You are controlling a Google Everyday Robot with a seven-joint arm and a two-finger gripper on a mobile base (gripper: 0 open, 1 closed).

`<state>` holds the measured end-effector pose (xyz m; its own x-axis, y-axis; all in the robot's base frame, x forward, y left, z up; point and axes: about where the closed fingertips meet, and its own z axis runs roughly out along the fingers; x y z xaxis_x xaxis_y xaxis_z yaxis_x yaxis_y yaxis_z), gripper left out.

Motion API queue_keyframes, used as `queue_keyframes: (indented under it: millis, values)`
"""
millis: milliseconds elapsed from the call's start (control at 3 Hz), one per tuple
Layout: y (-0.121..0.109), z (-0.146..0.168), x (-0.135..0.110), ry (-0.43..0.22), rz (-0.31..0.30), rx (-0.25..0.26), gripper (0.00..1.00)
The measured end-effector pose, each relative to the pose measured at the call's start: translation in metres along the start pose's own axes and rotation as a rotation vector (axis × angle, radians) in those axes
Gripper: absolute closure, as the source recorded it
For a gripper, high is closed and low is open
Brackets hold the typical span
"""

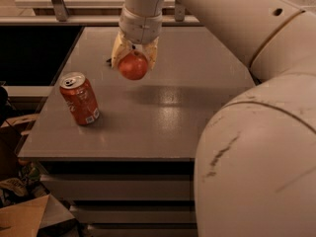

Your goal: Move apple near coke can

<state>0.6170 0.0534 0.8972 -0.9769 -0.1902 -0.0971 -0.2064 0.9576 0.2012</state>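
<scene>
The gripper point(134, 62), at upper centre of the frame, has its fingers point(117, 53) closed around the apple point(133, 67), which hangs clear of the grey table point(197, 112). The coke can point(80, 98) stands upright at the left of the frame, below and to the left of the apple, with bare tabletop between them. The coming move likely carries the apple down-left and lowers it beside the can without striking it.
</scene>
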Motion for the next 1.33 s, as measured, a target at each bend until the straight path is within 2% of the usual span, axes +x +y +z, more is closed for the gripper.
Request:
queue_keyframes:
  millis: [333, 667, 1000, 1333]
  values:
    - [0.029, 0.014, 0.014, 0.043, 0.023, -0.033, 1.0]
    - [0.051, 0.031, 0.025, 0.066, 0.075, -0.049, 1.0]
    - [0.059, 0.045, 0.033, 0.071, 0.14, -0.046, 0.82]
    - [0.059, 0.053, 0.034, 0.055, 0.182, -0.029, 0.6]
